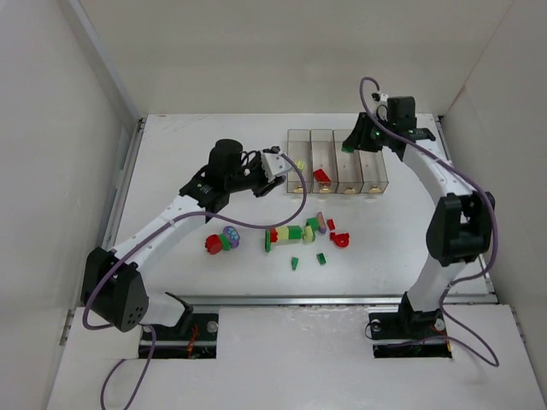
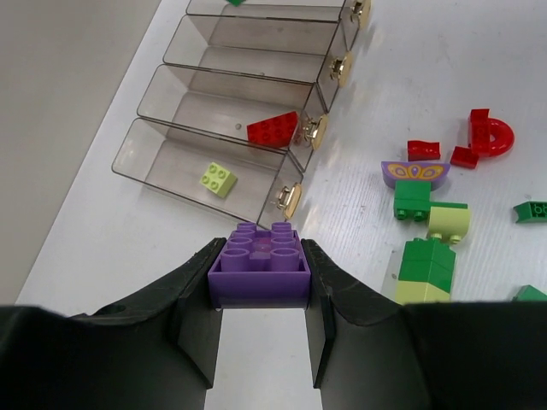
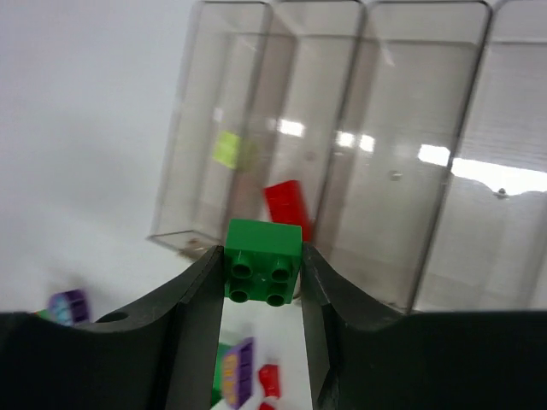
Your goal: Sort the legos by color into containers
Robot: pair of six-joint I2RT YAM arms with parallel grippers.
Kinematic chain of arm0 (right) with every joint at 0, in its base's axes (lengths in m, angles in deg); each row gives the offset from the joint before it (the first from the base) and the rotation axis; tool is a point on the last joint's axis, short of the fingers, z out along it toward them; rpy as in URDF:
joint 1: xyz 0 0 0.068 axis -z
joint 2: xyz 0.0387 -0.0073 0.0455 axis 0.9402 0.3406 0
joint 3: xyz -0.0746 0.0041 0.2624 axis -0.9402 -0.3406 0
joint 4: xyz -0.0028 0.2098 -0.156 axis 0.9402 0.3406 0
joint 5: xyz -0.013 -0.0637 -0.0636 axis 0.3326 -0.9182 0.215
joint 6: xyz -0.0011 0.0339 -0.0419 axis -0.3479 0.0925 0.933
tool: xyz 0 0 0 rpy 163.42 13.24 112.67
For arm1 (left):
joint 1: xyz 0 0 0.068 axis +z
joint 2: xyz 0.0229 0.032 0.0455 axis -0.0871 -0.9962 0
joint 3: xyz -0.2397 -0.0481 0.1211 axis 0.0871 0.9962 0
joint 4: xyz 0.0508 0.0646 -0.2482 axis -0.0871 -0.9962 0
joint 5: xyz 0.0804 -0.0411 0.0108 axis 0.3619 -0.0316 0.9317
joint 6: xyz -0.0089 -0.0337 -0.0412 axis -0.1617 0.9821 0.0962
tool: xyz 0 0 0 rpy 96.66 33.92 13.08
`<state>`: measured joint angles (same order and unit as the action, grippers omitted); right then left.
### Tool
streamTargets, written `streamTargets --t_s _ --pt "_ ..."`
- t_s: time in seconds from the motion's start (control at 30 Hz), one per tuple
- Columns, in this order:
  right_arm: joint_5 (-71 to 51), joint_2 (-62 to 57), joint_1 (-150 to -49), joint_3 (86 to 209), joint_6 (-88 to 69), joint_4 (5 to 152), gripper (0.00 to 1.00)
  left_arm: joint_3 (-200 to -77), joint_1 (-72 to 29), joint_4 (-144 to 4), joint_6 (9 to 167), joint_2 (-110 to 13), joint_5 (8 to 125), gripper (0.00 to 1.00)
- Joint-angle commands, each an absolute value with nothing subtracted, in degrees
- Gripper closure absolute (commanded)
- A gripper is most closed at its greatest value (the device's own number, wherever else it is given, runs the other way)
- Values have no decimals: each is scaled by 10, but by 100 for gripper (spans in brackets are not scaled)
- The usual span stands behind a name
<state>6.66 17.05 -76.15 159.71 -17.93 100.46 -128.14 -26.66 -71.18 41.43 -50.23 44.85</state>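
Note:
Four clear containers (image 1: 374, 171) stand in a row at the back of the table. My left gripper (image 2: 259, 286) is shut on a purple lego (image 2: 259, 263), just short of the nearest container (image 2: 167, 158), which holds a pale yellow-green lego (image 2: 219, 178). The bin beside it holds a red lego (image 2: 273, 128). My right gripper (image 3: 263, 269) is shut on a green lego (image 3: 263, 259) and hovers over the containers (image 3: 402, 171) near their far ends. Loose legos (image 1: 295, 232) lie on the table in front of the bins.
A clump of red, green and purple bricks (image 1: 222, 242) lies left of the loose pile. Small green pieces (image 1: 294, 263) sit nearer the arms. White walls enclose the table on the left, back and right.

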Motion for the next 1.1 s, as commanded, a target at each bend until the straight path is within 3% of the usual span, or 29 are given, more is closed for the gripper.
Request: streamTargets --t_s 0.0,0.07,0.1,0.13,0.23,0.37,0.53,0.7,1.07 --pt "-29 230 -763 1655 -114 1083 87 -1297 -266 -702 429 -500 438 100" --pt "-38 253 -758 1670 -109 1089 74 -1297 -266 -702 429 -500 433 100" --pt "-38 259 -758 1678 -109 1089 51 -1297 -266 -702 429 -500 433 100" --pt "-38 259 -758 1678 -104 1089 42 -1297 -266 -702 429 -500 433 100" --pt "-27 266 -758 1686 -104 1094 24 -1297 -266 -702 429 -500 422 100" --pt "38 239 -758 1681 -75 1084 9 -1303 -266 -702 429 -500 403 100" --pt "161 93 -772 1567 18 982 9 -1308 -235 -697 429 -500 261 100" --pt "299 -72 -857 1389 188 864 9 -1322 -217 -703 429 -506 145 100" --pt "250 -82 -986 1399 267 864 15 -1377 -222 -744 415 -538 44 100"
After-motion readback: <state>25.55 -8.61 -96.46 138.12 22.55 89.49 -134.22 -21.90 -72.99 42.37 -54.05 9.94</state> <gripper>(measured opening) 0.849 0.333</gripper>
